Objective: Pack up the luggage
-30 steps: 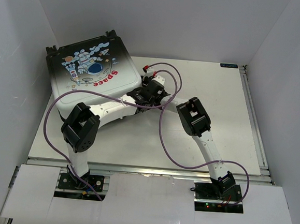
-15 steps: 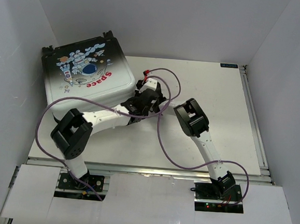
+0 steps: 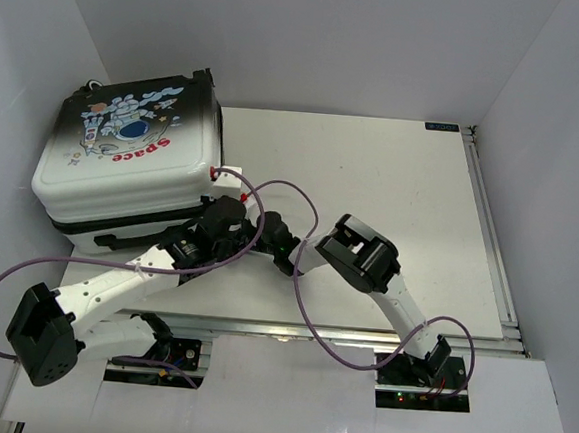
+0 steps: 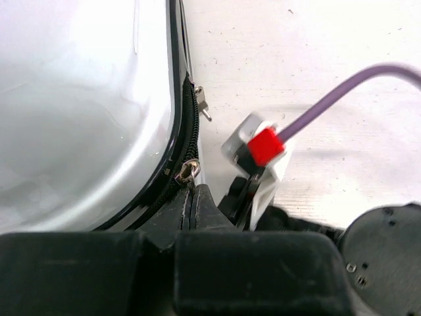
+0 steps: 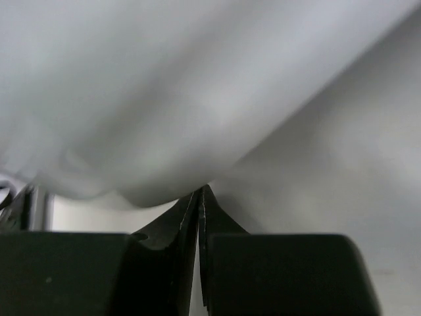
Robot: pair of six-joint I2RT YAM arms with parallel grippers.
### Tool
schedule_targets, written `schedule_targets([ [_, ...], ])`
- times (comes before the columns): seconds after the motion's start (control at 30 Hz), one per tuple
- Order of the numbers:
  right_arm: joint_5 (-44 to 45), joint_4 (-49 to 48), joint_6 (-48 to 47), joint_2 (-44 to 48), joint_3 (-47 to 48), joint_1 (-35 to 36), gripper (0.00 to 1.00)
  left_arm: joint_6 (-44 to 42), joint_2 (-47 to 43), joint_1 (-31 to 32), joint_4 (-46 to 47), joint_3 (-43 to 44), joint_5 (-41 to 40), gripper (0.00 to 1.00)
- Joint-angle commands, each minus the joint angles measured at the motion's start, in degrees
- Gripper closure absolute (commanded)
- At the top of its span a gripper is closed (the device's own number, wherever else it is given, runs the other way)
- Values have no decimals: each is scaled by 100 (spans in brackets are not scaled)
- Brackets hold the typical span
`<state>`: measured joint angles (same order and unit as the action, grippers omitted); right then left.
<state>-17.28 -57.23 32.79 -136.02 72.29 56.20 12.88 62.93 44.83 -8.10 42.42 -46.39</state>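
Note:
The luggage (image 3: 122,178) lies shut at the table's back left, astronaut and red "Space" print facing up. Its white shell (image 4: 79,99) and black zipper rim (image 4: 191,122) fill the left of the left wrist view. My left gripper (image 3: 210,217) is at the case's near right corner. Its jaws (image 4: 191,187) are shut, with the tips meeting on a metal zipper pull (image 4: 187,172). A second pull (image 4: 202,108) hangs farther along the rim. My right gripper (image 3: 218,193) is shut (image 5: 200,191) against a blurred white surface, beside the case's right side.
The right wrist's white camera block (image 4: 260,148), with a red plug and purple cable, sits just right of my left fingers. Both arms meet beside the luggage. Purple cables loop over the table (image 3: 391,204). White walls close in the left, back and right.
The luggage has slid left and turned, and now lies flatter against the left wall. Both grippers followed it toward the near left. The left arm has swung its elbow out and raised its gripper.

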Motion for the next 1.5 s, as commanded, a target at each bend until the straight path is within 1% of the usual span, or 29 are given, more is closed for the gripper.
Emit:
schedule_targets([
  [0.0, -712, 808, 590, -113, 148, -612, 92, 158, -791, 96, 1339, 247, -171, 100],
  [0.07, -881, 1174, 631, -259, 668, -855, 91, 210, -798, 96, 1252, 211, -99, 100],
  [0.13, -866, 1207, 698, -334, 722, -963, 81, 253, -779, 96, 1179, 173, -128, 100],
  [0.2, -668, 1105, 707, -256, 544, -1070, 71, 345, -782, 96, 1088, 119, -281, 100],
  [0.23, -568, 1110, 693, -222, 490, -1108, 67, 400, -808, 96, 1074, 77, -319, 100],
  [0.27, -574, 1117, 686, -208, 496, -1213, 66, 471, -864, 96, 1073, -29, -389, 100],
  [0.3, -609, 1095, 708, -189, 532, -1329, 67, 502, -888, 90, 1108, -127, -426, 100],
  [0.33, -641, 1062, 726, -161, 572, -1430, 71, 526, -907, 87, 1124, -192, -453, 100],
  [0.4, -750, 973, 737, -99, 674, -1596, 84, 567, -937, 88, 1116, -263, -501, 100],
  [0.43, -1015, 878, 695, -91, 799, -1651, 85, 572, -920, 92, 1112, -275, -535, 100],
  [0.47, -1276, 762, 645, -73, 910, -1699, 85, 576, -902, 96, 1109, -289, -564, 100],
  [0.53, -1668, 366, 459, 73, 912, -1691, 72, 580, -816, 96, 1146, -317, -573, 100],
  [0.6, -1667, 348, 399, 109, 903, -1682, 66, 631, -721, 89, 1206, -360, -545, 100],
  [0.67, -1607, 429, 391, -23, 1212, -1691, 64, 668, -620, 96, 1285, -402, -480, 100],
  [0.73, -1602, 675, 542, -411, 1971, -1708, 64, 698, -555, 96, 1449, -479, -372, 100],
  [0.83, -1605, 1074, 688, -1185, 3006, -1623, 67, 581, -401, 81, 1836, -492, -189, 100],
  [0.93, -1496, 1692, 456, -1549, 3780, -1380, 69, 433, -29, 69, 1987, -306, 57, 100],
  [1.07, -1172, 1915, 239, -1688, 3799, -1075, 69, 461, 413, 44, 1919, -62, -13, 100],
  [1.23, -1258, 1674, 319, -1948, 3725, -817, 70, 511, 841, -53, 2023, 157, 78, 100],
  [1.4, -1156, 2149, -212, -2006, 3948, -484, 71, 351, 1339, -62, 2040, 645, 48, 100],
  [1.47, -1184, 2162, -224, -2057, 3989, -426, 71, 284, 1533, -66, 2068, 741, -28, 100],
])
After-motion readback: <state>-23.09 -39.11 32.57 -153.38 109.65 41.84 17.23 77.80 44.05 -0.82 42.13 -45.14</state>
